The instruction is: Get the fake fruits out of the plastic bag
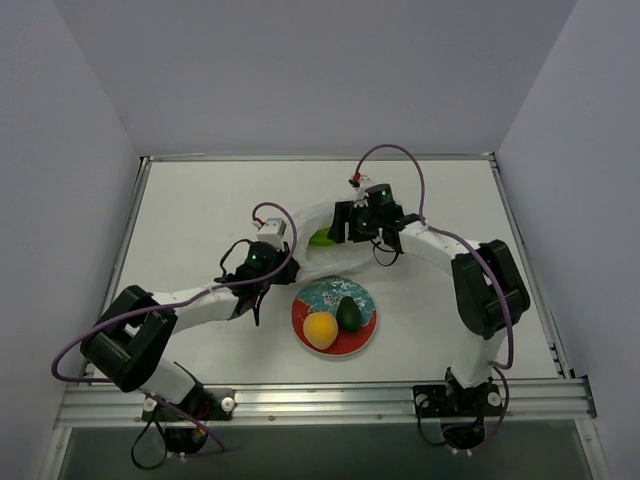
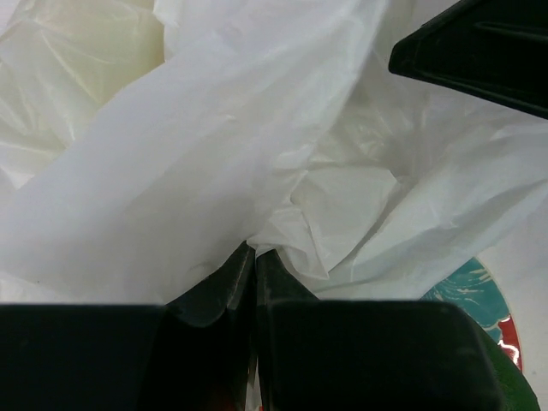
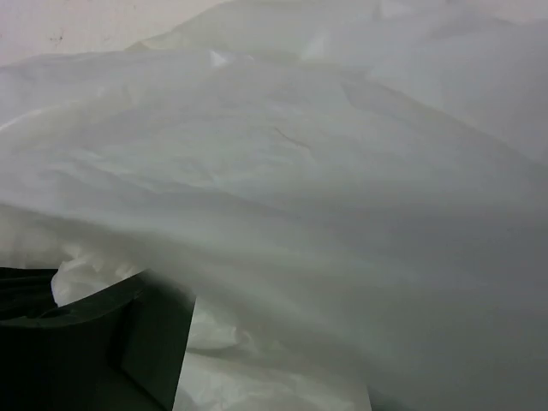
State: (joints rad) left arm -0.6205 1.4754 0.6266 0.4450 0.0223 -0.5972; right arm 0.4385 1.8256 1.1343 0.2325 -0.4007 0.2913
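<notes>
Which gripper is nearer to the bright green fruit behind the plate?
Right. The right gripper sits just beside the bright green fruit, on its right in the top view. The left gripper, pinching the plastic bag, lies farther off, to the fruit's left and nearer the bases.

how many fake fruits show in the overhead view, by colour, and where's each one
orange-yellow fruit: 1, on the plate
dark green fruit: 1, on the plate
light green fruit: 1, at the plastic bag, off the plate
total: 3 fruits in view; any others are hidden
</notes>
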